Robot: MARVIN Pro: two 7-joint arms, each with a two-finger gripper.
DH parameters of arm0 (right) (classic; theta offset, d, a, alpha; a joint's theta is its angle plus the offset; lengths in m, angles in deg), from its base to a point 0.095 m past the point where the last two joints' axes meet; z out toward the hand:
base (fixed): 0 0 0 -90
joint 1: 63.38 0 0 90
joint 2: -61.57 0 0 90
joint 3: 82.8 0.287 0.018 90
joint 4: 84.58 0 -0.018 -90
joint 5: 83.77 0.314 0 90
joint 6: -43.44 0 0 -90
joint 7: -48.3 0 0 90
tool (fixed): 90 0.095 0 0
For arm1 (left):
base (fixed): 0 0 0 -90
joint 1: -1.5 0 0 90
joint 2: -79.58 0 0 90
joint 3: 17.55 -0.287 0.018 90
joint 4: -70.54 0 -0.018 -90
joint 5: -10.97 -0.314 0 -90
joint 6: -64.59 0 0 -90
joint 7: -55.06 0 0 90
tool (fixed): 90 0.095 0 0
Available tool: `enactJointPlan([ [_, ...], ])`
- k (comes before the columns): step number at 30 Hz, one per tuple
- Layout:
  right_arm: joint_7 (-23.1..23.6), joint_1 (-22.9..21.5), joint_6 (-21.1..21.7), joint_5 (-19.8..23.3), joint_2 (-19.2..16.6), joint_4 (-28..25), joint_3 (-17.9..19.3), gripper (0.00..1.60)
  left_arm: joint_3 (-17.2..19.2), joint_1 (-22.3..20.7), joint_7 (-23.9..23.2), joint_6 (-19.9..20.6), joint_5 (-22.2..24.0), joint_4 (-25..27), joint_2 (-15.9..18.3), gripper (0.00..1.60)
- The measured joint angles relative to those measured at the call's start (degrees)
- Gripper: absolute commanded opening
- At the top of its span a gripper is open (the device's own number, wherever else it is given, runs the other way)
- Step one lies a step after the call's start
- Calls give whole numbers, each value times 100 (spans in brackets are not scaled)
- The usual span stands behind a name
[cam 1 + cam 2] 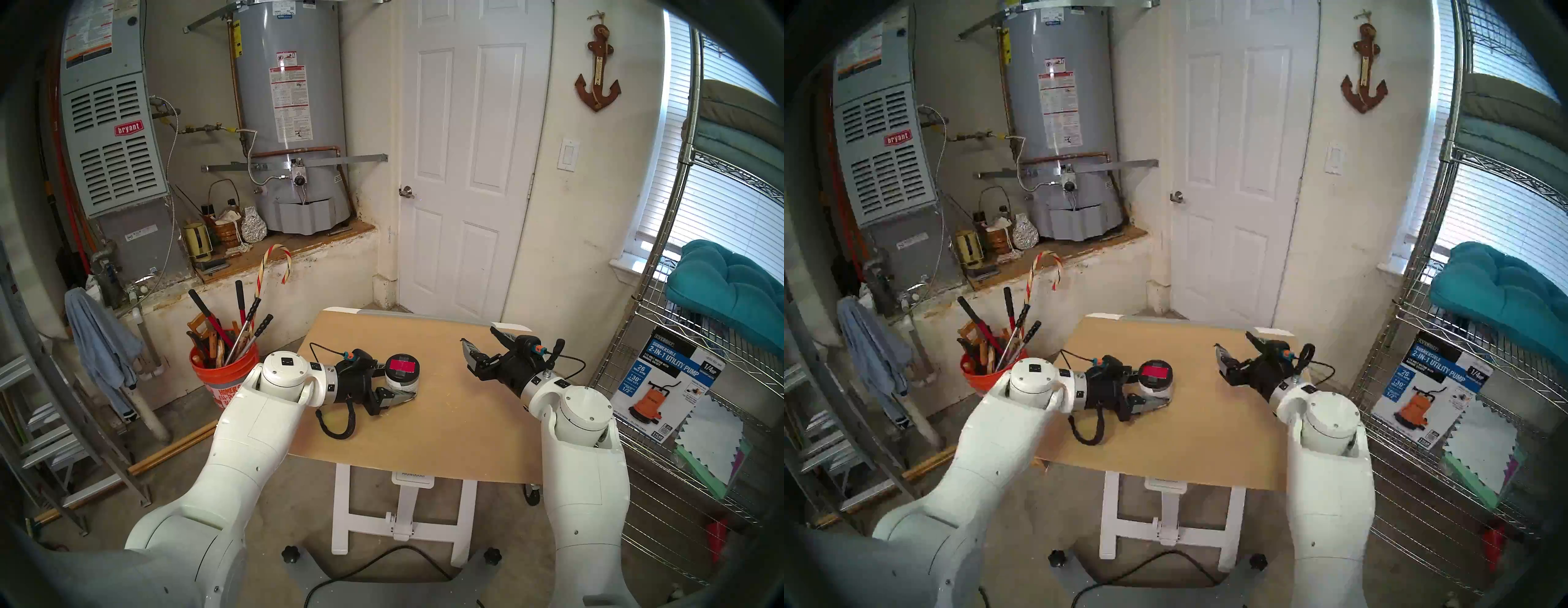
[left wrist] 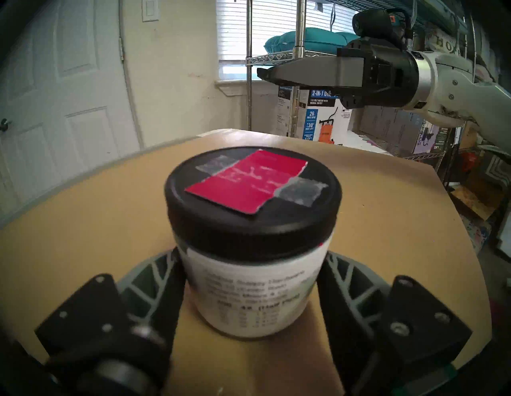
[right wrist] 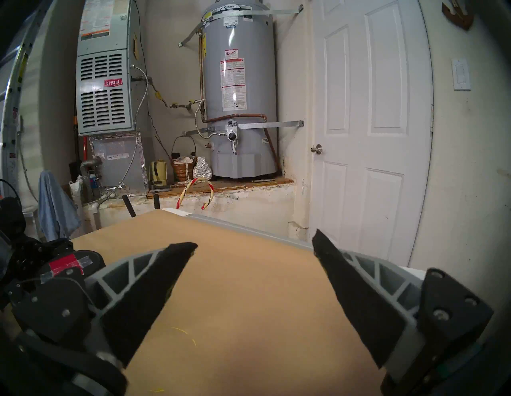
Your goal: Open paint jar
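The paint jar (image 1: 403, 380) stands upright on the tan tabletop (image 1: 428, 429), left of the middle. Its white label (image 2: 249, 287) faces the left wrist camera. Its black lid (image 2: 253, 210) is on, with a red-pink square (image 2: 246, 184) and grey tape on top. My left gripper (image 1: 401, 388) is shut on the jar's body below the lid, with one finger (image 2: 154, 276) pressed on each side. My right gripper (image 1: 479, 339) is open and empty, a little above the table's right side, pointing toward the table's far edge. The lid also shows at the left edge of the right wrist view (image 3: 66, 262).
An orange bucket of tools (image 1: 220, 382) stands on the floor left of the table. A wire shelf (image 1: 662, 322) with a pump box (image 1: 666, 382) stands right of it. A coiled black cable (image 1: 339, 418) hangs from my left wrist onto the table.
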Motion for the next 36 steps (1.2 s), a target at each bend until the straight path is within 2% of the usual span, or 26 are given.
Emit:
enactJointPlan([
  [12,0,0,0,0,0,0,0,160,-70,-310,-175,-217,-7,-269,-83,0],
  [36,0,0,1,0,0,-4,0,160,-199,-402,-446,-233,-156,-520,-105,0],
])
